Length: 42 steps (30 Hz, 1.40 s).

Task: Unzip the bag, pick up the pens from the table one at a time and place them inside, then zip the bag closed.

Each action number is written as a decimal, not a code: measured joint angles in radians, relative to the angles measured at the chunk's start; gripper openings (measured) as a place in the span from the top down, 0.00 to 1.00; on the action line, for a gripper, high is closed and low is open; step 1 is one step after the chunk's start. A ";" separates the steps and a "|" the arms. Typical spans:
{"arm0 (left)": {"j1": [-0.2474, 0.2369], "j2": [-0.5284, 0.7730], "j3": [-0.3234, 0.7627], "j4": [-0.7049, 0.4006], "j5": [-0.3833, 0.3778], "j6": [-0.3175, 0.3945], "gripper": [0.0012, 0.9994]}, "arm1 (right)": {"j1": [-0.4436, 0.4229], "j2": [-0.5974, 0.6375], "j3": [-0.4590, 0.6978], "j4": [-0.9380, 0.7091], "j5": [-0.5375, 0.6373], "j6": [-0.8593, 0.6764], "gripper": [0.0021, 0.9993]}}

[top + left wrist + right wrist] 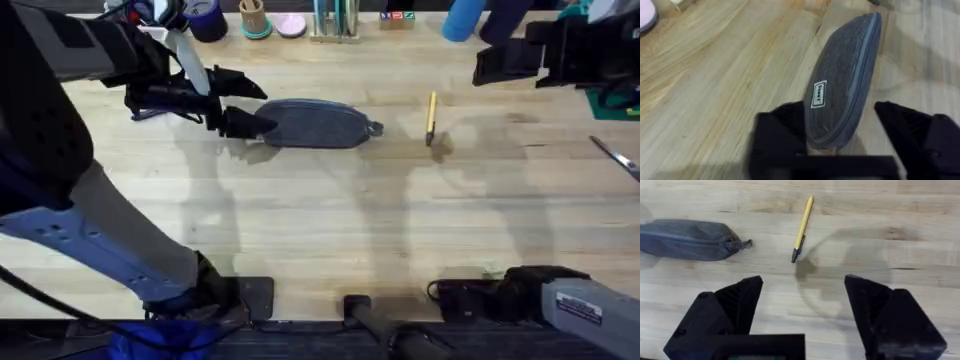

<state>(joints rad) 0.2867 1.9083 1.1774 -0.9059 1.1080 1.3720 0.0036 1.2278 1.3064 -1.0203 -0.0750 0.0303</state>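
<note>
With the left gripper [840, 150] spread wide around one end of the zipped bag [315, 124] on the tabletop [320, 220], a weak clamp could let it slide when the released right gripper [802, 310], above the yellow pen [803, 229], tugs the zipper pull [740, 244].

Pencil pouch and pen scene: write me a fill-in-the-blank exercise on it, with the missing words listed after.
1. The left gripper has its open fingers around one end of the ____.
2. The pen lying on the table is ____ with a dark tip.
3. The bag's zipper pull points toward the ____.
4. The right gripper hangs above the table with its fingers ____.

Missing words: bag; yellow; pen; open
</note>
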 joint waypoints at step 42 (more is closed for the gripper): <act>-0.016 0.000 0.000 0.057 0.014 0.009 0.96 | 0.000 0.000 0.000 -0.002 -0.068 -0.117 0.00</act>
<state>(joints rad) 0.2707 1.9083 1.1774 -0.8487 1.1224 1.3808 0.0036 1.2278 1.3064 -1.0218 -0.1430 -0.0867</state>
